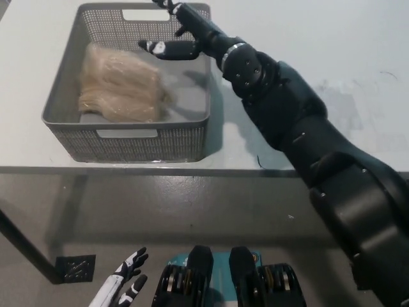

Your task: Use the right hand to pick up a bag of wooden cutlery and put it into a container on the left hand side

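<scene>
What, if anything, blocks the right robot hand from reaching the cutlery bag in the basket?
Probably nothing; yes, it looks reachable. The right robot hand hovers open over the far right corner of the basket, and the cutlery bag lies uncovered inside.

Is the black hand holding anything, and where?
Nothing. The right hand is open above the basket; the bag of wooden cutlery lies inside. The left hand hangs empty.

Bag of cutlery (120,84) inside basket (147,142), on table (332,57).

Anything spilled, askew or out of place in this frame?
Nothing stands out. The bag of wooden cutlery lies inside the grey basket, toward its left side; the right hand is open over its far right corner, the left hand rests low.
</scene>
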### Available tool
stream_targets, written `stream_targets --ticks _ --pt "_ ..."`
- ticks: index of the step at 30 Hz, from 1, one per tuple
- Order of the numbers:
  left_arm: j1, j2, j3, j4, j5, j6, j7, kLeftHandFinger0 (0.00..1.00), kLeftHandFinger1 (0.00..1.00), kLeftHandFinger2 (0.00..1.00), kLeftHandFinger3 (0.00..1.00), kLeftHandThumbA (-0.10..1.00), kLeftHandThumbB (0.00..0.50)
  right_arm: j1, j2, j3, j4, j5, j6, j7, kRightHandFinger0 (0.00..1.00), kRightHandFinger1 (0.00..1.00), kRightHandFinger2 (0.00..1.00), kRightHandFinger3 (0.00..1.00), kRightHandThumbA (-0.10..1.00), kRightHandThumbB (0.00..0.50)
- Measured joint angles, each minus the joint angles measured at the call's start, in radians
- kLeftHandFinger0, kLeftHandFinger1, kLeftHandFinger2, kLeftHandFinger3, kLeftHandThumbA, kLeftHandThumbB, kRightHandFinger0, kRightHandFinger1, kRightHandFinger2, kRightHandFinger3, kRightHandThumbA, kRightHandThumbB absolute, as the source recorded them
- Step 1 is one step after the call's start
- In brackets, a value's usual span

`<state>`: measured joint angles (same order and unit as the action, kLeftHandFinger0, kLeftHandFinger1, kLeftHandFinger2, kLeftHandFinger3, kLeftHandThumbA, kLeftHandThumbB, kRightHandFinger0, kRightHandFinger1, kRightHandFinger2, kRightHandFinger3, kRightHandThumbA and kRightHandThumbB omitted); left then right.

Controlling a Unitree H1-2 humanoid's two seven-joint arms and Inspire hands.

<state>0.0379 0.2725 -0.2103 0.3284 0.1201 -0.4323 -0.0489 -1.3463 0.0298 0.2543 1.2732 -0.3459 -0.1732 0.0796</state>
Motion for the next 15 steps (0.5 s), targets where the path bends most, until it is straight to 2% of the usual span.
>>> stream_targets --ticks 3,7,9,10,12,13,15 --pt "-0.004 0.001 -0.002 0.0 0.0 0.0 -0.003 1.0 1.0 1.0 1.0 0.91 0.304 0.0 -0.022 0.016 -0.002 -0.002 0.015 0.014 1.0 1.0 1.0 1.0 0.78 0.497" --pt "-0.007 0.001 -0.004 0.0 0.0 0.0 -0.003 1.0 1.0 1.0 1.0 0.91 0.311 0.0 -0.039 0.02 -0.01 -0.001 0.031 0.03 1.0 1.0 1.0 1.0 0.88 0.5" --pt "-0.009 0.001 -0.006 0.0 0.0 0.0 -0.003 1.0 1.0 1.0 1.0 0.92 0.318 0.0 -0.047 0.02 -0.017 0.0 0.032 0.035 1.0 1.0 1.0 1.0 0.84 0.492" --pt "-0.011 0.001 -0.006 0.0 0.0 0.0 -0.003 1.0 1.0 1.0 1.0 0.93 0.31 0.001 -0.052 0.02 -0.025 0.001 0.032 0.038 1.0 1.0 1.0 1.0 0.81 0.456" --pt "-0.014 0.001 -0.007 0.0 0.001 0.0 -0.003 1.0 1.0 1.0 1.0 0.93 0.315 0.003 -0.061 0.018 -0.049 0.003 0.032 0.04 1.0 1.0 1.0 1.0 0.79 0.446" --pt "-0.017 0.001 -0.007 0.0 0.001 0.0 -0.004 1.0 1.0 1.0 1.0 0.93 0.313 0.005 -0.07 0.014 -0.071 0.005 0.032 0.041 1.0 1.0 1.0 1.0 0.84 0.453" --pt "-0.022 0.001 -0.007 0.0 0.001 0.0 -0.004 1.0 1.0 1.0 1.0 0.92 0.316 0.017 -0.096 -0.002 -0.136 0.011 0.029 0.043 1.0 1.0 1.0 1.0 0.85 0.443"
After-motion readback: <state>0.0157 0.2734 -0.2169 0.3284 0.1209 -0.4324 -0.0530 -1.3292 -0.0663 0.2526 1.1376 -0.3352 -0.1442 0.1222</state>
